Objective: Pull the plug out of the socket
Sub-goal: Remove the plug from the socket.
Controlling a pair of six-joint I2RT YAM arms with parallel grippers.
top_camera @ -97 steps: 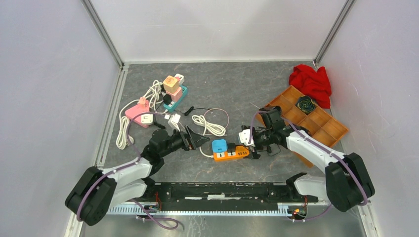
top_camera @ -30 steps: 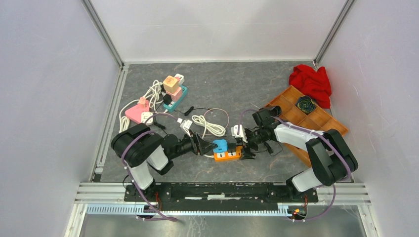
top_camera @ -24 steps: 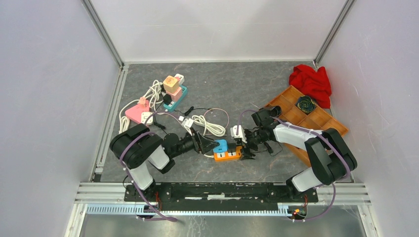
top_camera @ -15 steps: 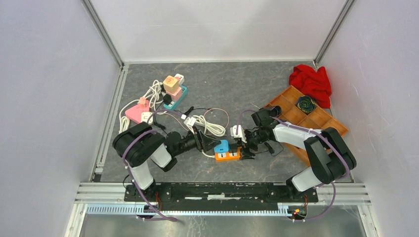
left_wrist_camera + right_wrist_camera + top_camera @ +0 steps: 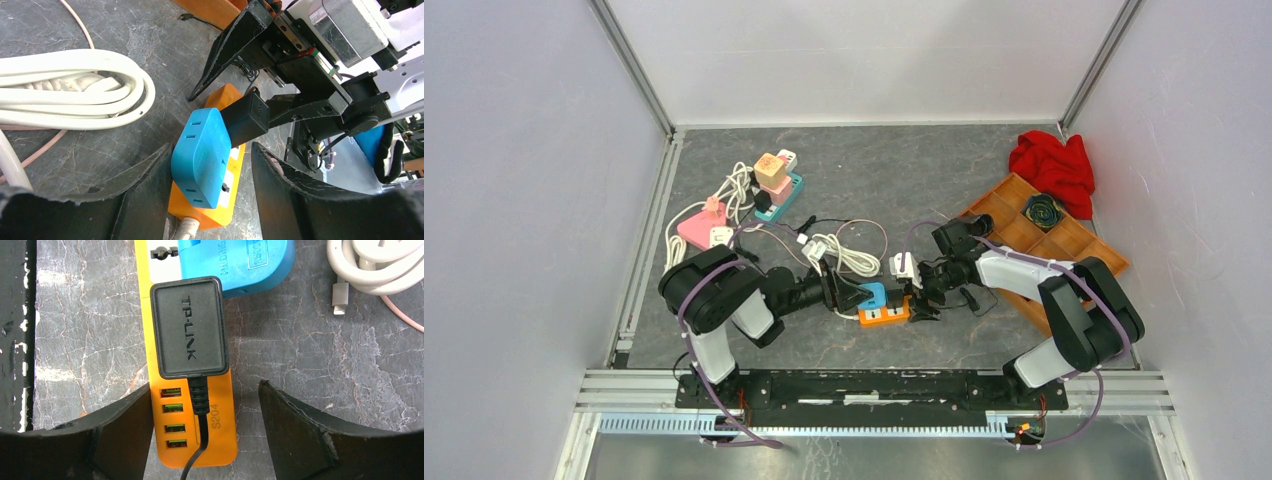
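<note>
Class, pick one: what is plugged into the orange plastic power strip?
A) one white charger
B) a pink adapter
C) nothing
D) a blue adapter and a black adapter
D: the blue plastic adapter and the black rectangular TP-LINK adapter both sit on the orange plastic power strip.

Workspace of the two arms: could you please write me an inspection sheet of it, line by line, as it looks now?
Surface: grey marbled table; no spill seen.
Job's things: orange power strip lies flat; blue adapter and black plug both sit in it.
Clutter: pink socket, teal strip carrying stacked adapters, wooden tray, red cloth.
Grippers: left claw open, astride the blue adapter; right claw open, astride the orange power strip beside the black plug.
Cables: white coil beside the strip; thin black cord leaves the black plug.
Surroundings: white walls; metal rail at the near edge.
</note>
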